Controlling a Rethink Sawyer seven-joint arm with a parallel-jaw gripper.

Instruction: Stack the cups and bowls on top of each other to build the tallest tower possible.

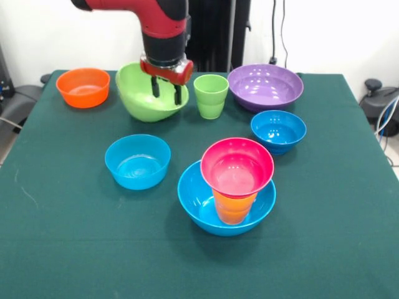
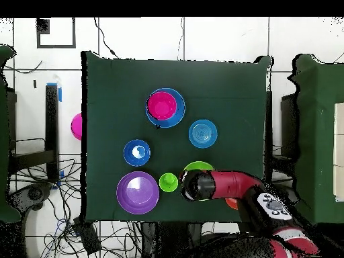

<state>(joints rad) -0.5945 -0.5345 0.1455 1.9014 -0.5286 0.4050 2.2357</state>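
Gripper (image 1: 166, 93) hanging open, 2 fingers inside tilting lime green bowl (image 1: 144, 98). Green cup (image 1: 211, 95) just beside it. Tower (image 1: 234, 182) sitting well forward of gripper: pink-red bowl on orange cup inside large blue bowl (image 1: 201, 208).

Glossy smooth plastic bowls (image 1: 237, 167) and ribbed green cup (image 1: 211, 96) beside the claw (image 1: 167, 92) sit on the desk's (image 1: 75, 237) matt green cloth.

Bowls: 7 total. 1 lg blue bowl (image 1: 202, 208), 1 lime green bowl (image 1: 140, 96), 1 purple bowl (image 1: 265, 86), 2 sm blue bowls (image 1: 137, 161) (image 1: 278, 131), 1 orange bowl (image 1: 83, 87), 1 pink-red bowl (image 1: 237, 167).
Cups: 2. 1 orange-yellow cup (image 1: 234, 208), 1 lt green cup (image 1: 211, 95).
Towers: 1, lower center of frame.
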